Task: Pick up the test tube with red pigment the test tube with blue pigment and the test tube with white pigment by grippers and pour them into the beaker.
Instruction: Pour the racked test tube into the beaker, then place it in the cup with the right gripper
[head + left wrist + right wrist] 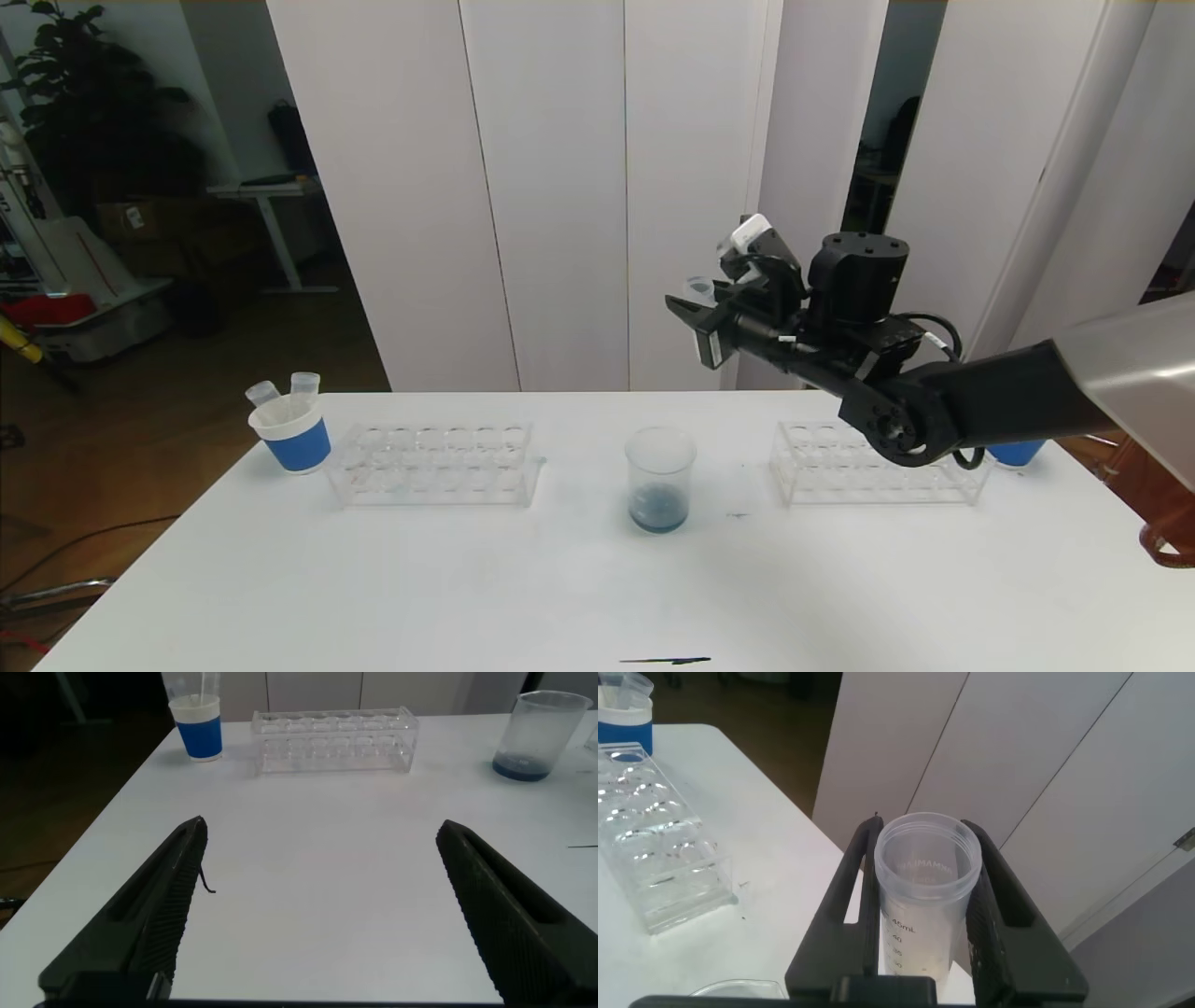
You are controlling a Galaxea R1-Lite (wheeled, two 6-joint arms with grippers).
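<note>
Clear plastic shows between the jaws of the right gripper [924, 919]: they are clamped on the test tube with white pigment [923, 896], its open mouth facing the wrist camera and a pale residue low inside. In the head view that gripper [695, 322] hangs high above the bench [579, 597], back and to the right of the beaker [661, 478], with the tube's rim [698, 286] just visible at the fingertips. The height seems chosen to clear the racks and the beaker's flared rim before tipping.

The beaker stands near the bench's middle, between the left tube rack [434, 462] and the right tube rack [878, 462], and holds a shallow blue layer, so the blue pour looks done. Two emptied tubes [285, 392] lean in a blue paper cup [291, 439] at the far left, probably a discard spot. Another blue cup [1016, 453] sits partly hidden behind the right arm.

The left gripper [322, 905] waits low over the near-left bench, jaws spread wide and holding nothing.

Judging by this, the white tube has yet to be brought over the beaker and tilted.
</note>
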